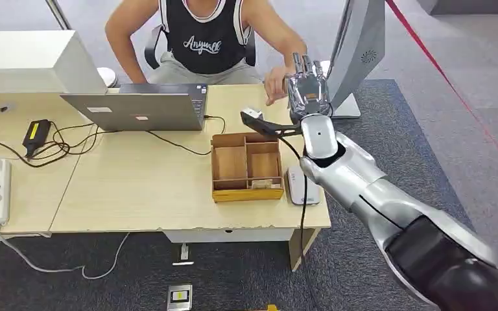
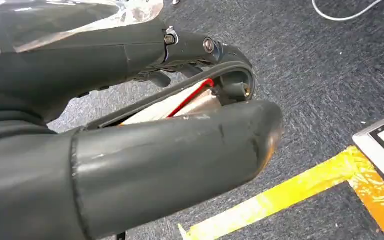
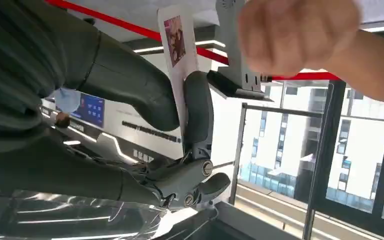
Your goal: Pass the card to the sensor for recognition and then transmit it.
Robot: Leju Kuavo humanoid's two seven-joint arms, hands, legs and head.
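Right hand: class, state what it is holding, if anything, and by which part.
The right hand pinches a white card between thumb and a finger at the card's lower portion; the pictured end sticks out free.
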